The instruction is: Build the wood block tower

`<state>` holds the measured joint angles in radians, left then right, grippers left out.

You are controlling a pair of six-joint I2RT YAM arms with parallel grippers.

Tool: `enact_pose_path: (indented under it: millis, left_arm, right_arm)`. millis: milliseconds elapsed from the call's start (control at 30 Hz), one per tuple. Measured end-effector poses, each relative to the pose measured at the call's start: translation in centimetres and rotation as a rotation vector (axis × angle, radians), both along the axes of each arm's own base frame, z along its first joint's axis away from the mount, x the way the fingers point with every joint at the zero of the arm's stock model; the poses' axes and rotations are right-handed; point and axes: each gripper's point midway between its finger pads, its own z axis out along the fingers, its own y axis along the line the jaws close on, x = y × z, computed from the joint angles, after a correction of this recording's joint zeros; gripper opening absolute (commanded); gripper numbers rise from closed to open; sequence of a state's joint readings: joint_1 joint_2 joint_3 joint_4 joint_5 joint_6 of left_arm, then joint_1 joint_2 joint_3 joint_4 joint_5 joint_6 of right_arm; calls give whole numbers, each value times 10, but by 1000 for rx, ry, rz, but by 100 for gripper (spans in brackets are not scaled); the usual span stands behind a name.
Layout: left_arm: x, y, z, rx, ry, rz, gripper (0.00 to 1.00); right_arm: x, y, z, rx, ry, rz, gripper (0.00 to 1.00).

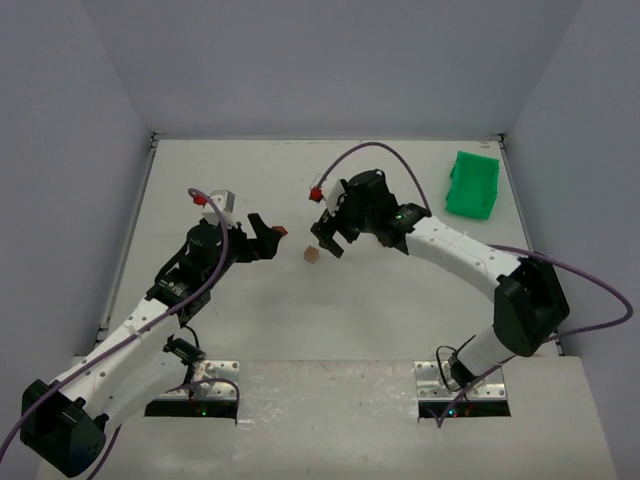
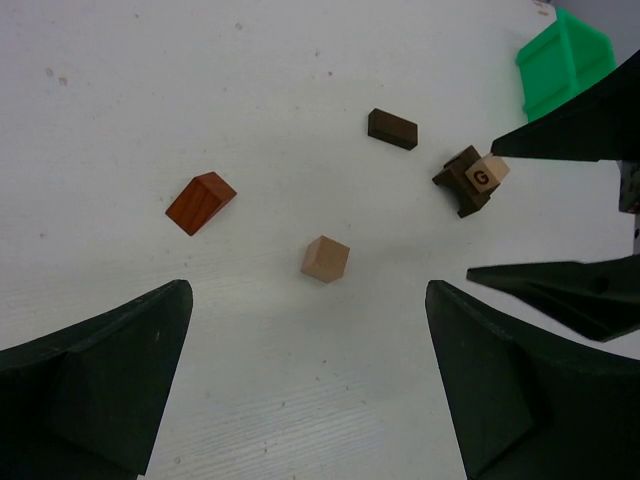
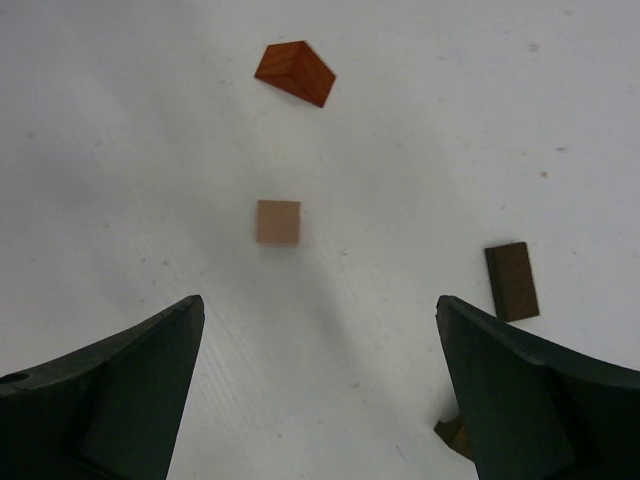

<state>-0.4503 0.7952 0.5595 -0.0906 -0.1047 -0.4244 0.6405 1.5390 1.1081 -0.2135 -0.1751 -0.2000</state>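
A light tan cube (image 1: 312, 255) lies on the white table between my two grippers; it also shows in the left wrist view (image 2: 326, 259) and the right wrist view (image 3: 278, 222). A reddish-brown wedge (image 2: 200, 202) lies to its left, near my left gripper (image 1: 268, 238). A flat dark brown block (image 2: 392, 128) lies farther off. A small tan cube marked G (image 2: 487, 173) rests on a dark brown piece (image 2: 460, 185). My left gripper (image 2: 306, 312) and right gripper (image 3: 320, 312) are both open, empty and above the table. My right gripper (image 1: 325, 240) hides the dark blocks in the top view.
A green plastic bin (image 1: 472, 185) stands at the back right of the table, also seen in the left wrist view (image 2: 562, 62). The right gripper's black fingers (image 2: 560, 135) reach in beside the G cube. White walls enclose the table.
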Motion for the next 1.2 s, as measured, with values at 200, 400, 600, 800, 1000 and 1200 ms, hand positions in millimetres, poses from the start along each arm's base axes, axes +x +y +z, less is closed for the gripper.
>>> enact_pose_path:
  millis: [200, 400, 600, 800, 1000, 1200]
  left_arm:
    - [-2, 1, 2, -6, -7, 3, 100]
    - [-3, 2, 3, -8, -11, 5, 100]
    - [-2, 2, 2, -7, -10, 5, 100]
    - [-2, 2, 2, -6, -9, 5, 100]
    - [-2, 2, 2, -6, -8, 5, 100]
    - [-3, 2, 2, -7, -9, 4, 100]
  right_arm:
    - [-5, 35, -51, -88, 93, 65, 99]
    - [3, 45, -98, -172, 171, 50, 92]
    - [11, 50, -115, -209, 180, 24, 85]
    - [9, 54, -127, -229, 194, 25, 67]
    - [6, 58, -133, -240, 201, 32, 45]
    - [3, 61, -134, -238, 207, 34, 27]
